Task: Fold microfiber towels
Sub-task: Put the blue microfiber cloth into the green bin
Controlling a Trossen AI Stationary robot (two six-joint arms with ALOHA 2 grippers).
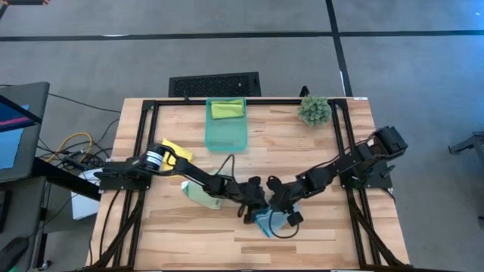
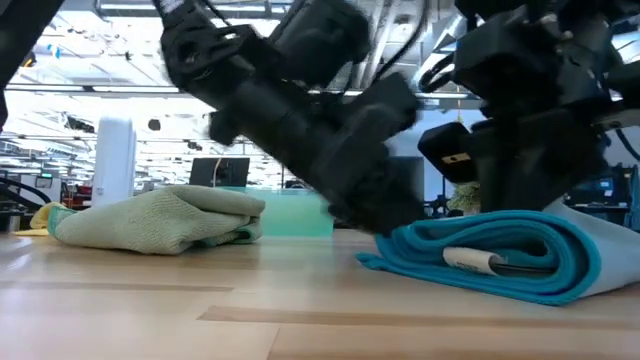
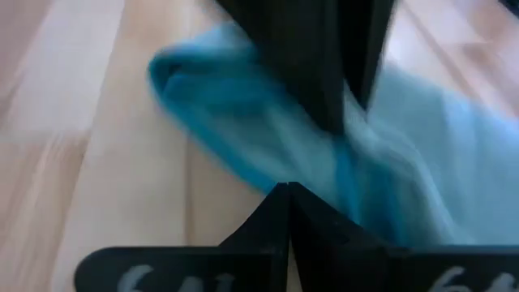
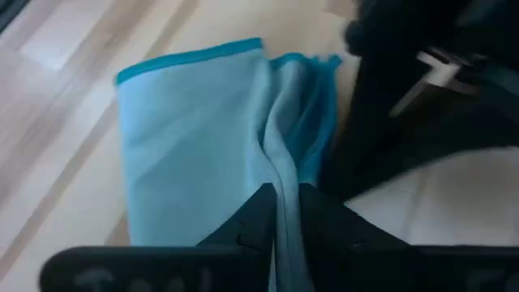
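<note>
A light blue towel (image 1: 272,221) lies folded over on the table near its front middle, also in the low view (image 2: 500,250). My right gripper (image 4: 285,199) comes from the right and holds a ridge of it. My left gripper (image 3: 288,191), shut, slants down at the towel's left end (image 2: 385,240). A pale green towel (image 1: 200,195) lies bunched under the left arm. A yellow towel (image 1: 172,147) lies at the left. A lime green towel (image 1: 227,108) rests in the teal bin (image 1: 227,134). My left gripper's shut fingertips stand right at the light blue towel's left end; whether they touch it, I cannot tell. My right gripper pinches a raised ridge of the towel (image 4: 282,166) between its two fingers, slanting down from the table's right. The towel lies folded on the table.
A small spiky green plant (image 1: 314,110) stands at the far right. The teal bin stands at the far middle. The two arms meet closely over the blue towel. Bare wood shows along the front edge (image 1: 189,242).
</note>
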